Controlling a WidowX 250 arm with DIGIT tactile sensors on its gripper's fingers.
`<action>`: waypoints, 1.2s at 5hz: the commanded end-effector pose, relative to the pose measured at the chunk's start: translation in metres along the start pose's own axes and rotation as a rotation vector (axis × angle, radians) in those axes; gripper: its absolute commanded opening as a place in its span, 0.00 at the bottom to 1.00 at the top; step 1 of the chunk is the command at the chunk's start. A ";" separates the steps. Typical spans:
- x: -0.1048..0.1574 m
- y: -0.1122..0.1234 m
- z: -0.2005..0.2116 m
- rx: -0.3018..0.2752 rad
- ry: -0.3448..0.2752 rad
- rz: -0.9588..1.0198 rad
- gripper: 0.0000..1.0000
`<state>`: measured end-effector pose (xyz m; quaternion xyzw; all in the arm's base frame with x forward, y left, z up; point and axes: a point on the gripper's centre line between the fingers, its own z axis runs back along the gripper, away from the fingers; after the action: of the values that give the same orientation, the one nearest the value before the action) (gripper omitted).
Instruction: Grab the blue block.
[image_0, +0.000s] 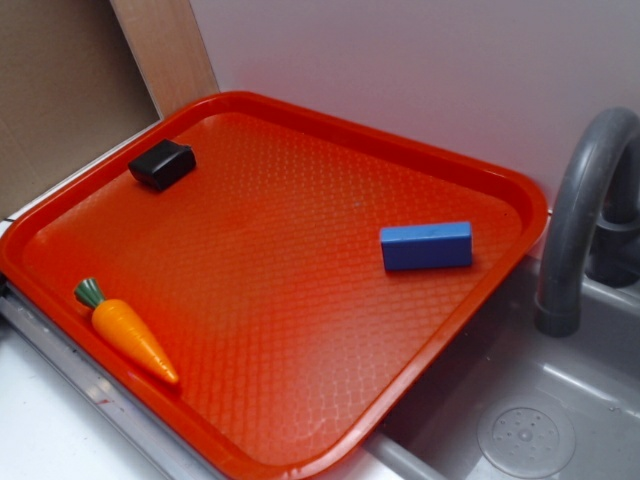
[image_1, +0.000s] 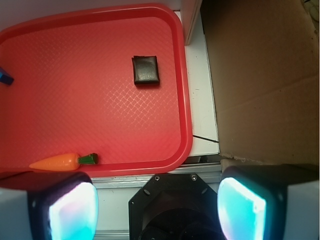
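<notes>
Red and bumpy, the tray (image_0: 300, 130) sits by a gray sink (image_0: 520, 400), and your blue block (image_0: 426, 246) stands on its long narrow edge near the tray's far right side, close to the faucet (image_0: 580, 200), with its long side running left to right in the exterior view. Your gripper (image_1: 157, 205) hangs past the tray's near edge with its fingers (image_1: 72, 207) wide apart and holding nothing, so the block is far off to the left of them and the black block (image_1: 145, 69) and toy carrot (image_1: 62, 161) are closer. From the wrist view you only see a tiny blue corner at the left edge, and the exterior view does not show the arm at all.
</notes>
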<state>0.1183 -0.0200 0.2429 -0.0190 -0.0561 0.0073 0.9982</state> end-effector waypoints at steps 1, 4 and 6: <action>0.000 0.000 0.000 0.000 0.000 0.000 1.00; 0.036 -0.094 -0.004 -0.014 -0.072 -0.408 1.00; 0.073 -0.172 -0.023 -0.043 -0.091 -0.634 1.00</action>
<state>0.2025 -0.1870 0.2159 -0.0080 -0.0716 -0.3000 0.9512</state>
